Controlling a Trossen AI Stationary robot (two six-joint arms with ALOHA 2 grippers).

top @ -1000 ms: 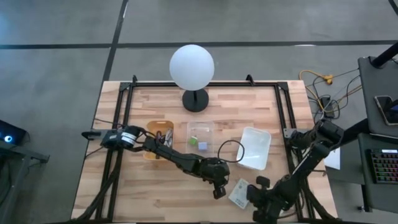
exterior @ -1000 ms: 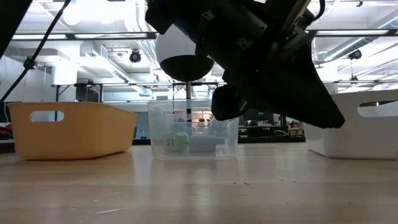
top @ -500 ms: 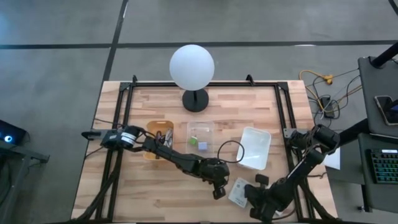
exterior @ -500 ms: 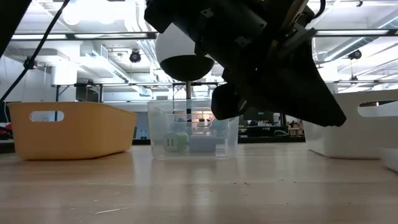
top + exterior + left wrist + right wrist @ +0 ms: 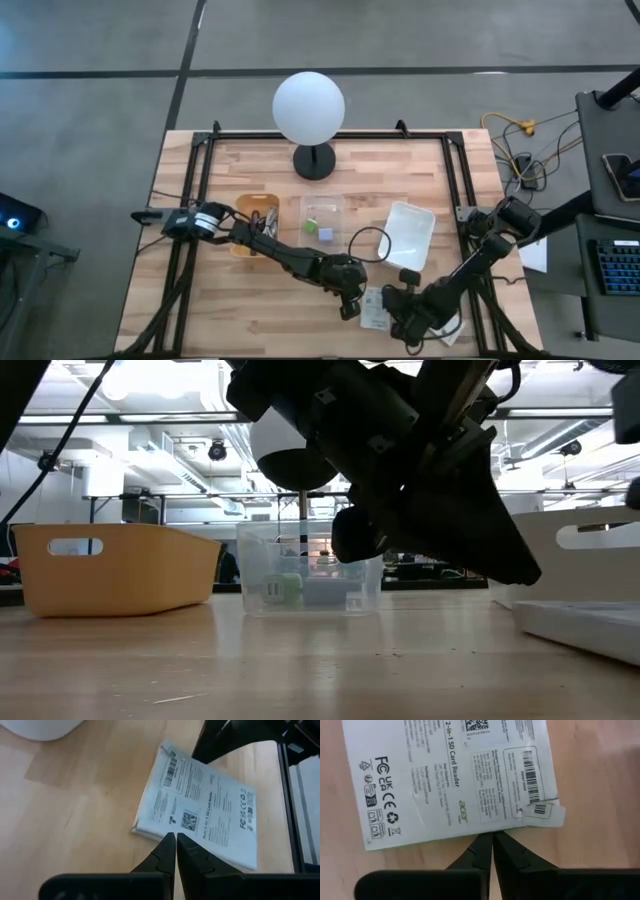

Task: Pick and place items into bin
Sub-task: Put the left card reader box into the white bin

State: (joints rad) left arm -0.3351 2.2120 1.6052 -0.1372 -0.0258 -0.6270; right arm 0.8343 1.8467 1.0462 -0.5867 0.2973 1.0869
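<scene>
A white packet [image 5: 378, 308], low and right of centre, is flanked by the closed left gripper [image 5: 175, 851] and closed right gripper [image 5: 492, 849]; opening, then grasping, is judged next.

A lab or workshop: exposed ceiling ducts [image 5: 150, 445], strip lights [image 5: 60, 418], concrete floor [image 5: 90, 110], and a keyboard desk [image 5: 612, 250] beside the wooden table [image 5: 250, 310].

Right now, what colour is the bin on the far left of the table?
Yellow-orange bin, clearest in the low view.
</scene>
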